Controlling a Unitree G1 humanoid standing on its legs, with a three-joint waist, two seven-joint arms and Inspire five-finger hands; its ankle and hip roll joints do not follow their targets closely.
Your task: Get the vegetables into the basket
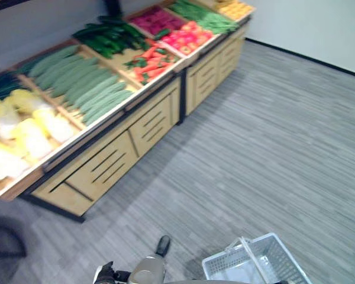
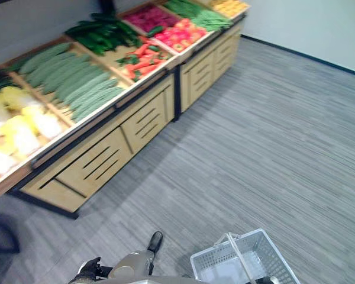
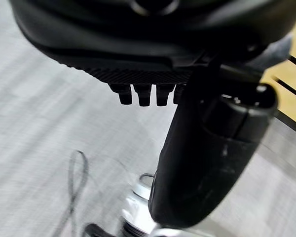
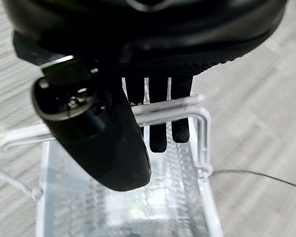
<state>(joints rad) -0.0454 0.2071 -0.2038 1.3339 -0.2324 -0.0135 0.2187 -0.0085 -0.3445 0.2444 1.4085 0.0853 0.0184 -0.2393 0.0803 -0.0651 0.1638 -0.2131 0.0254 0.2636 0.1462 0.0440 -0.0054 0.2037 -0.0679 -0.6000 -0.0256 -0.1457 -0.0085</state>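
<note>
The basket [image 4: 123, 197], white and seemingly empty, is being held above the grey floor [image 1: 272, 136] by the right hand [image 4: 158, 106], whose fingers [image 4: 158, 133] are curled round the handle [image 4: 167, 106]. The left hand [image 3: 202, 163] is hanging free with its short fingertips [image 3: 143, 94] open and nothing held. The vegetables are lying on the wooden stand [image 1: 106, 160], well apart from the basket: cucumbers [image 1: 83, 83], carrots [image 1: 151, 62], tomatoes [image 1: 186, 36] and pale cabbages [image 1: 23, 130], perhaps, in separate bins.
</note>
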